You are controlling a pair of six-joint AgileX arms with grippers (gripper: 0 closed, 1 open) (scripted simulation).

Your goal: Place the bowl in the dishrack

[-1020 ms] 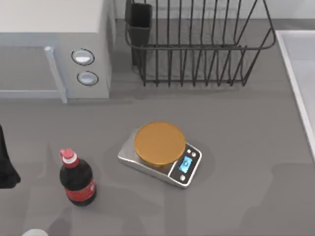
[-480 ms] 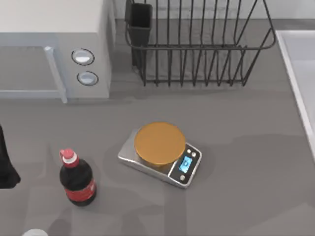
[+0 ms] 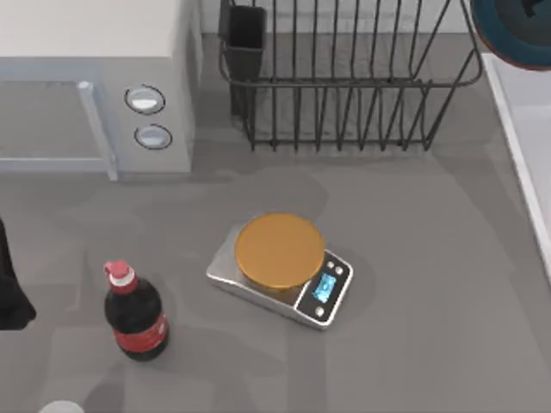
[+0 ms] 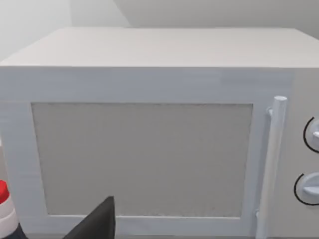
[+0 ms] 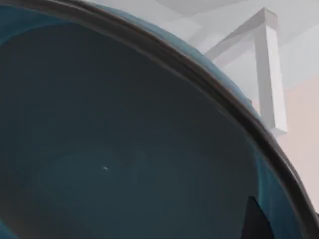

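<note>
The dark teal-blue bowl hangs at the top view's far right corner, just past the right end of the black wire dishrack and above its rim. In the right wrist view the bowl is very close, its dark inside facing the camera, with one dark fingertip of my right gripper at its rim. The bowl is off the table, so the right gripper is shut on it. My left arm is parked at the table's left edge, facing the microwave.
A grey-white microwave stands at the back left beside the rack's utensil cup. A silver scale with an orange disc sits mid-table, and a cola bottle at the front left. A pale raised surface runs along the right side.
The bowl has come into the top view at the far right corner beside the dishrack; it was out of view before. Nothing else has moved.
</note>
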